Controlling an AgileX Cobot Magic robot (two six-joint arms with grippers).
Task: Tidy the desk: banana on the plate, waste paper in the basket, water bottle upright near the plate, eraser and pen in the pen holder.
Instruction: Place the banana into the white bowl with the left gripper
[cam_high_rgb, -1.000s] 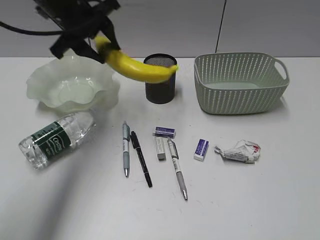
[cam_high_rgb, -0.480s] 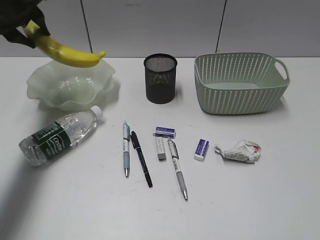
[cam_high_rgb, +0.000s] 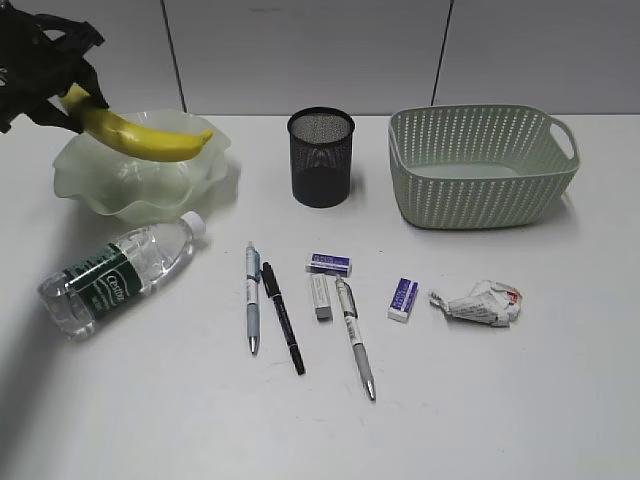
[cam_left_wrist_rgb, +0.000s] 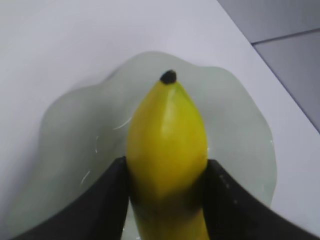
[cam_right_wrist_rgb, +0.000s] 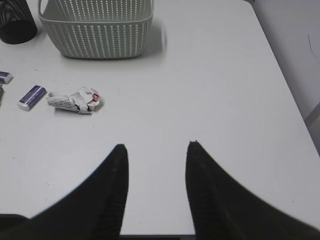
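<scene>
Holding the banana (cam_high_rgb: 145, 135) clamped in my left gripper (cam_left_wrist_rgb: 167, 187) over the plate (cam_high_rgb: 215, 180), lower than a moment ago, tip toward 3 o'clock; next I judge: lower and release. Right gripper (cam_right_wrist_rgb: 156, 155) idles with fingers spread, waste paper (cam_right_wrist_rgb: 75, 101) at its 10 o'clock.

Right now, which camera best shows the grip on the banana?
The left wrist view: the left gripper is shut on the banana over the plate. The exterior view shows the banana held at its stem end. The right wrist view misses it.
</scene>
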